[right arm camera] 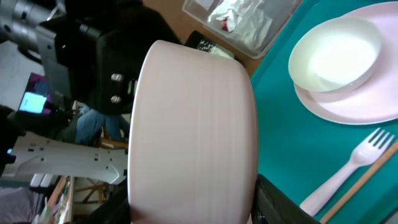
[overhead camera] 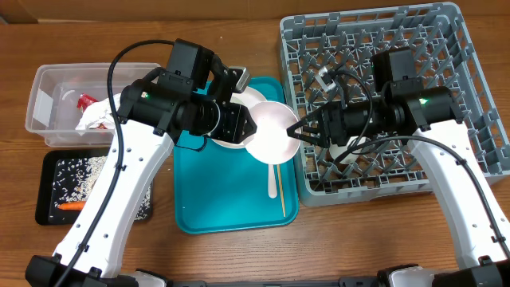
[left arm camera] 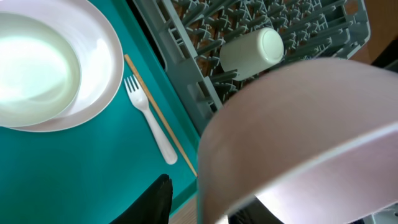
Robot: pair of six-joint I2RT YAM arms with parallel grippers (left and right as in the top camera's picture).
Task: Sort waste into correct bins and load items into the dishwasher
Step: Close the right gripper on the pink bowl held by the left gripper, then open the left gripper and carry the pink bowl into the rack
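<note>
A white bowl (overhead camera: 269, 131) hangs tilted between my two grippers, over the right edge of the teal tray (overhead camera: 223, 199). My left gripper (overhead camera: 249, 127) straddles its rim, one finger inside and one outside (left arm camera: 202, 199). My right gripper (overhead camera: 299, 131) clamps it from the other side, a finger touching each flank (right arm camera: 193, 208). The bowl fills part of both wrist views (left arm camera: 298, 124) (right arm camera: 193, 124). A second bowl (left arm camera: 37, 68) sits on the round plate (left arm camera: 99, 93) on the tray. The fork (overhead camera: 272, 179) and wooden stick (overhead camera: 280, 191) lie beside them. A cup (left arm camera: 252, 50) lies in the grey rack (overhead camera: 470, 48).
The clear tub (overhead camera: 44, 88) at the far left holds napkins (overhead camera: 100, 115) and a red wrapper (overhead camera: 84, 100). The black tray (overhead camera: 48, 199) in front of it holds grain scraps (overhead camera: 80, 171) and the carrot (overhead camera: 72, 206). The rack wall stands right beside the teal tray.
</note>
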